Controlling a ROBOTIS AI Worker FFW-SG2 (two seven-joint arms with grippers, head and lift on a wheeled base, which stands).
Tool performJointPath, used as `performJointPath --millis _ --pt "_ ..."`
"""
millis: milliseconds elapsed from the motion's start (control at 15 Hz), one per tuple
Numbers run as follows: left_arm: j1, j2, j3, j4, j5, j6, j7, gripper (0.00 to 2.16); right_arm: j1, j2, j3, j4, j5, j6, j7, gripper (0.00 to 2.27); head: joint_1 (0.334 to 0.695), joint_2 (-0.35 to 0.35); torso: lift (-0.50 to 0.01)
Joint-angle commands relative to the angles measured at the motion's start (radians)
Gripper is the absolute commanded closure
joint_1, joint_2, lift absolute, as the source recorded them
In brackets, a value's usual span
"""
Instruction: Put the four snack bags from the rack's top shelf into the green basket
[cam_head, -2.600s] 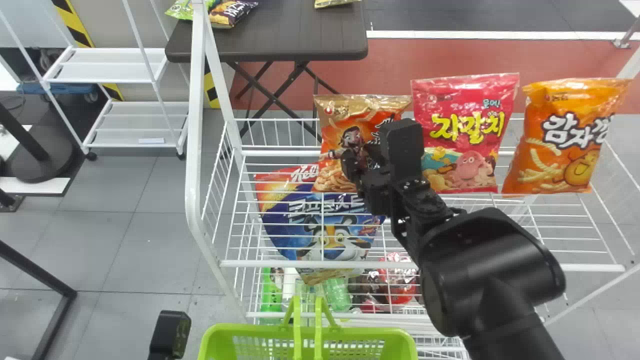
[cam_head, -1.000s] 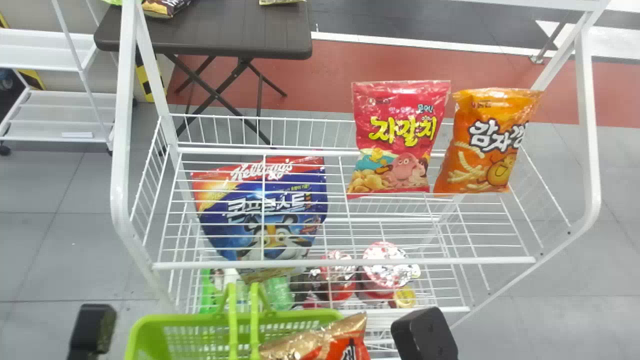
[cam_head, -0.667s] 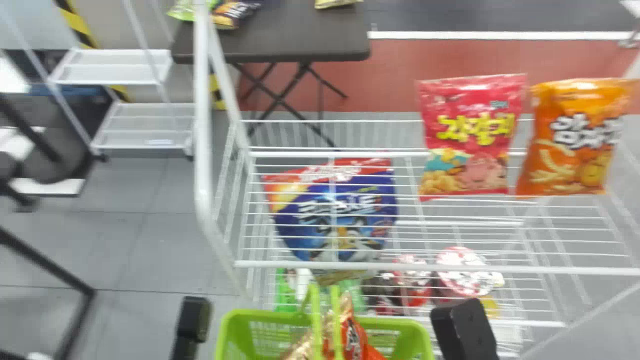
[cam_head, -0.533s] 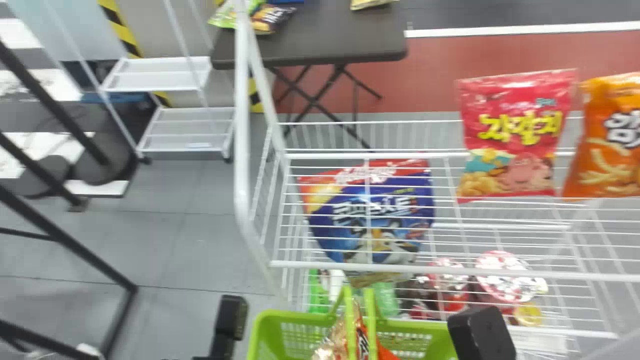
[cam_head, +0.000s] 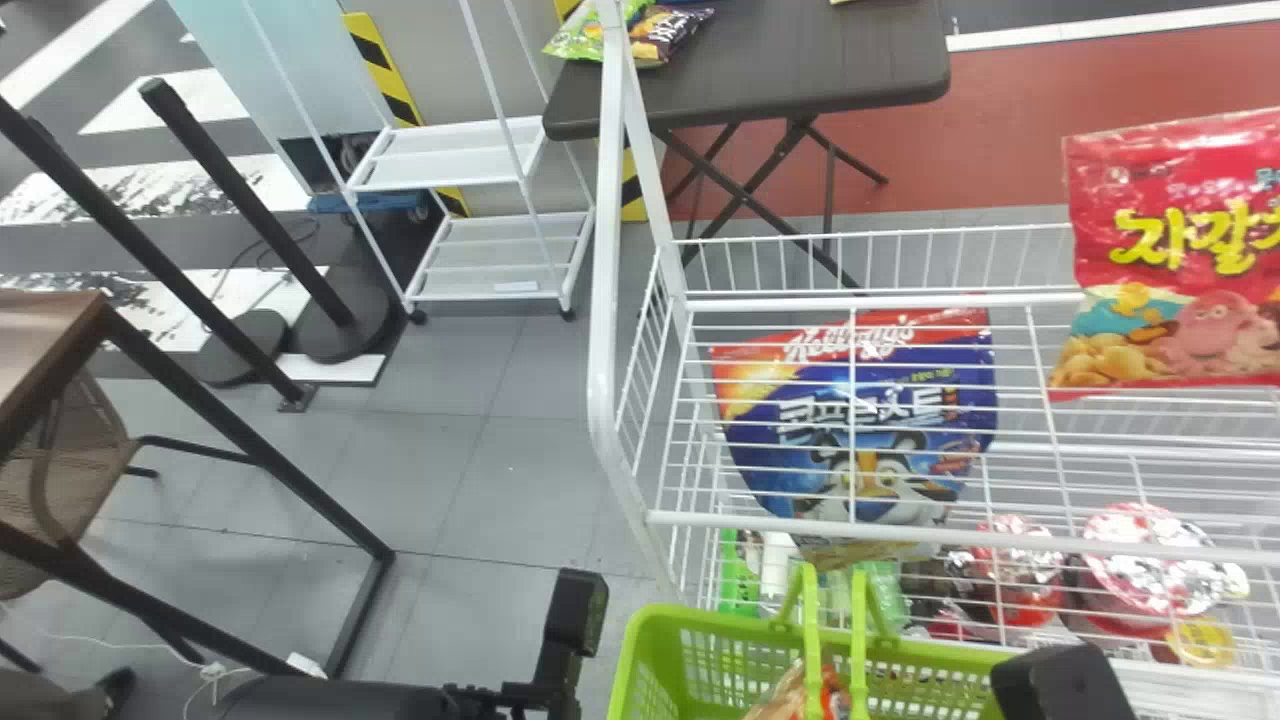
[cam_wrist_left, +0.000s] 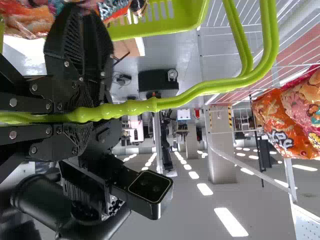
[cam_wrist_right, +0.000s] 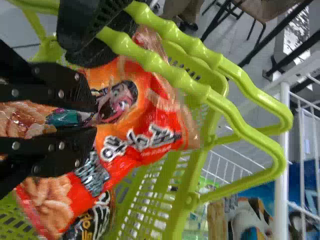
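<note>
At the head view's bottom edge are my left gripper (cam_head: 572, 625) and, right of the green basket (cam_head: 650, 640), my right gripper (cam_head: 1062, 682). Up close, my left gripper (cam_wrist_left: 92, 114) is shut on the basket's twin handles (cam_wrist_left: 145, 105). My right gripper (cam_wrist_right: 94, 119) is shut on the orange-red snack bag (cam_wrist_right: 135, 105), which hangs tilted within the basket, beneath the handles. Dark printed packaging (cam_wrist_right: 97, 220) shows under it; I cannot tell if it is another bag. On the top shelf, the pink snack bag (cam_head: 1170, 250) stands upright; an orange bag (cam_wrist_left: 285, 130) is beside it.
The white rack's front rail (cam_head: 860, 532) runs just beyond the basket. A blue cereal bag (cam_head: 860, 420) and lidded cups (cam_head: 1150, 560) lie on lower levels. A dark table (cam_head: 800, 70) stands behind, a wooden table (cam_head: 45, 345) at left.
The right arm has come from the top shelf down to the basket with the orange-red bag, which has sunk lower between the handles. The head view has swung left.
</note>
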Motion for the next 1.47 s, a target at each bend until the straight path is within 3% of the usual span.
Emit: performJointPath --millis 0,267,467,533,733,933,1200,1333,1400 --pt "-0.001 0.000 -0.002 -0.001 0.000 0.001 0.000 2.14 0.011 -0.005 -0.030 -0.017 0.015 -0.055 0.003 0.05 0.695 0.207 0.000" --pt "-0.001 0.000 -0.002 -0.001 0.000 0.001 0.000 2.14 0.003 -0.011 -0.089 -0.038 0.051 -0.126 0.029 0.06 0.695 0.103 0.000" --pt "0.001 0.000 -0.011 -0.002 0.000 0.001 0.000 2.14 -0.028 -0.010 -0.139 0.045 0.115 -0.497 0.012 0.05 0.695 0.041 0.000" --pt "0.003 0.002 -0.014 -0.002 0.000 0.001 0.000 2.14 -0.055 0.000 -0.154 0.088 0.123 -0.598 -0.002 0.05 0.695 -0.015 0.000" --pt "0.007 0.002 -0.019 -0.004 0.000 0.001 -0.002 2.14 -0.157 0.009 -0.160 0.233 0.167 -0.902 -0.131 0.06 0.695 -0.089 0.000" --pt "0.010 0.009 -0.019 -0.008 -0.001 0.001 -0.003 2.14 -0.282 0.038 -0.208 0.374 0.216 -0.951 -0.192 0.07 0.695 -0.156 0.000" --pt "0.012 0.009 -0.021 -0.007 -0.005 0.001 -0.002 2.14 -0.404 0.036 -0.267 0.517 0.227 -0.948 -0.175 0.07 0.695 -0.242 0.000" --pt "0.012 0.009 -0.025 -0.008 -0.006 0.001 0.000 2.14 -0.459 0.032 -0.300 0.566 0.184 -0.911 -0.085 0.10 0.695 -0.260 0.000" --pt "0.012 0.008 -0.030 -0.008 -0.008 0.001 0.003 2.14 -0.474 0.033 -0.312 0.581 0.179 -0.881 -0.028 0.22 0.695 -0.267 0.000"
